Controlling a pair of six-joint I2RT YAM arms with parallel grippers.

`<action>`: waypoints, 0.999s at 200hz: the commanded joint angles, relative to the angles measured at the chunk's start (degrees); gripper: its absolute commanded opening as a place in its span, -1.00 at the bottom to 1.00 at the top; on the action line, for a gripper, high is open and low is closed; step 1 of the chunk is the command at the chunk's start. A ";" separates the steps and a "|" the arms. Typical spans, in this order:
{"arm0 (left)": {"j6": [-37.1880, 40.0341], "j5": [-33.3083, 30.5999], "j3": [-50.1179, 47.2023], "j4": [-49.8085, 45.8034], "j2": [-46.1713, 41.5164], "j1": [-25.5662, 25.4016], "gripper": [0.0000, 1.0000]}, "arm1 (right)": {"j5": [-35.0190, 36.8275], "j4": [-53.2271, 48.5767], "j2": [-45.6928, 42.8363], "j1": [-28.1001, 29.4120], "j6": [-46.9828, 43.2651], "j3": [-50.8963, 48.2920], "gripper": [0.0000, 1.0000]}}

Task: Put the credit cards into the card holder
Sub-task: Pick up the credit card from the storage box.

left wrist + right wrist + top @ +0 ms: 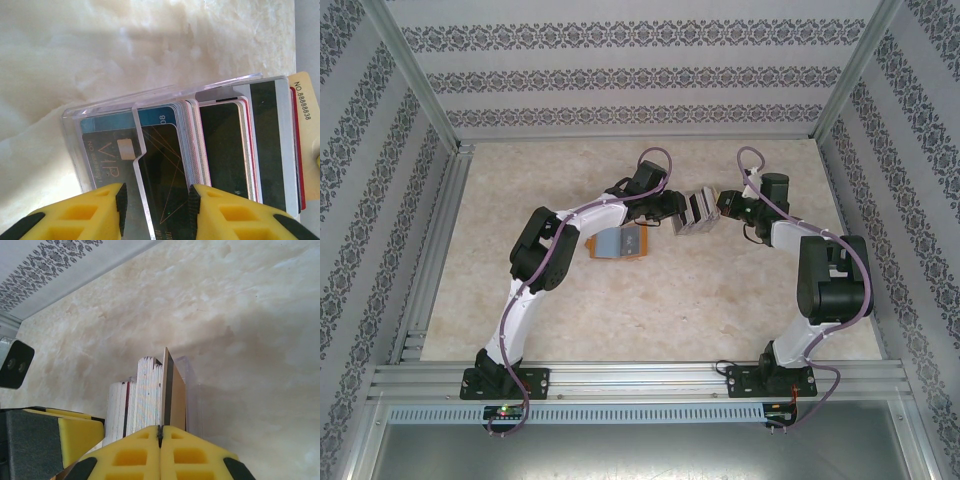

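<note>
The credit cards (695, 212) form a fanned stack standing on the table in the middle, between both grippers. My left gripper (672, 212) is part open at that stack; in the left wrist view its pads (194, 202) are apart in front of the cards (220, 145) and a clear plastic case (100, 112) around them. My right gripper (160, 432) is shut on the edge of one tan card (175, 395) at the right side of the stack (145, 395). The card holder (617, 243), orange with a pale blue-grey inside, lies open on the table, left of and below the left gripper.
The pale marbled tabletop (650, 310) is boxed in by patterned walls (620, 75) and aluminium posts. A metal rail (640, 378) runs along the near edge by both arm bases. The left arm's elbow (535, 250) stands just left of the card holder.
</note>
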 commanded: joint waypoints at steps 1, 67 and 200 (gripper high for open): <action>1.30 -0.13 -1.21 -3.58 -1.34 -0.72 -0.20 | -1.74 1.27 -2.46 -0.01 0.56 -0.32 -0.91; 2.50 -0.18 -1.03 -3.75 -2.76 -0.70 -0.20 | -1.83 1.21 -8.18 -0.55 0.73 -2.19 -0.96; -1.55 13.03 -14.01 22.27 -14.17 0.29 -0.17 | -11.14 6.52 -16.67 -0.77 12.23 -7.38 -0.95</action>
